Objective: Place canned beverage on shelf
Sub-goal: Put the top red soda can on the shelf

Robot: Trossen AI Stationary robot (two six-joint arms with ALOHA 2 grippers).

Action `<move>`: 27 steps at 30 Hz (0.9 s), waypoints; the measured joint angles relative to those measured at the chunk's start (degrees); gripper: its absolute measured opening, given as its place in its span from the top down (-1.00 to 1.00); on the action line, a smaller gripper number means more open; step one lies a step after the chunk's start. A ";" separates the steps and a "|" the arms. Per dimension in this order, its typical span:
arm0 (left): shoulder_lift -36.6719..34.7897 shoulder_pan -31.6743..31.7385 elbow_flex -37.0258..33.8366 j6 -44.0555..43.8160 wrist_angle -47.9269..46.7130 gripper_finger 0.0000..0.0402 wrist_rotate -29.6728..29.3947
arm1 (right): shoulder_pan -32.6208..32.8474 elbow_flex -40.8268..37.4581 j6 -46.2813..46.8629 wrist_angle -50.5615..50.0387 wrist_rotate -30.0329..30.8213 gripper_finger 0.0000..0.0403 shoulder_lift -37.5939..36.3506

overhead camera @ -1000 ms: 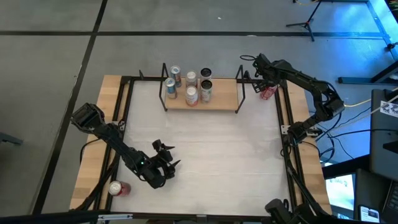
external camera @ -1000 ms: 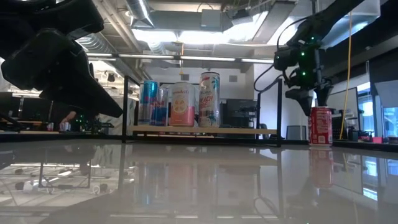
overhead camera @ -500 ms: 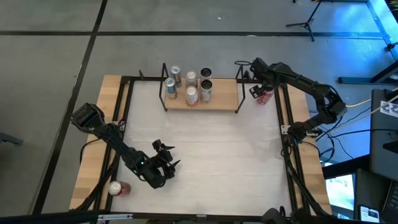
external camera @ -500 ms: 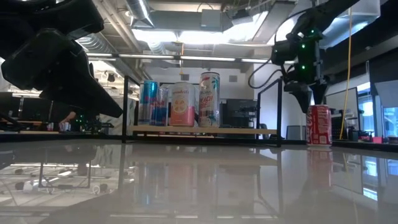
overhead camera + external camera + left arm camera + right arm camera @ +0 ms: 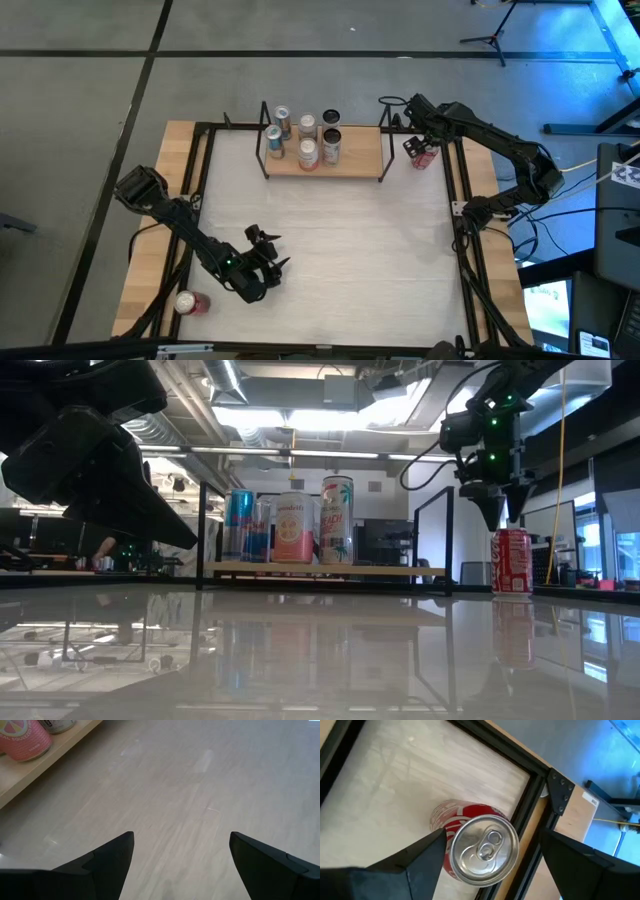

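Hovered just above an upright red aluminium beverage can (image 5: 428, 153) at the table's (image 5: 340, 240) far right corner: right pincer (image 5: 416, 146), fingers spread, nothing gripped. Stood beside, not on, the low light-wood shelf in a thin black metal frame (image 5: 355, 163). Seen from the right wrist: silver lid and pull tab (image 5: 485, 846) between the two dark fingertips, close by the black table frame. Seen from the low view alone: white script on the red can (image 5: 513, 561), too small to read; a pink-and-white can (image 5: 294, 528) among the cans on the shelf. Parked near the table's front left: left pincer (image 5: 266, 252), released, empty. Stood inside the table frame: another red can (image 5: 189, 302).
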 joint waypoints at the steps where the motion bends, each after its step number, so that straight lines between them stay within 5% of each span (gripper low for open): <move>1: 0.00 0.00 0.00 -0.02 0.00 -0.59 0.02 | -0.31 0.00 0.00 0.02 -0.03 -0.56 0.00; 27: 0.00 0.00 0.00 0.00 -0.02 -0.59 0.44 | -2.68 0.04 4.18 -1.76 -7.89 -0.56 2.64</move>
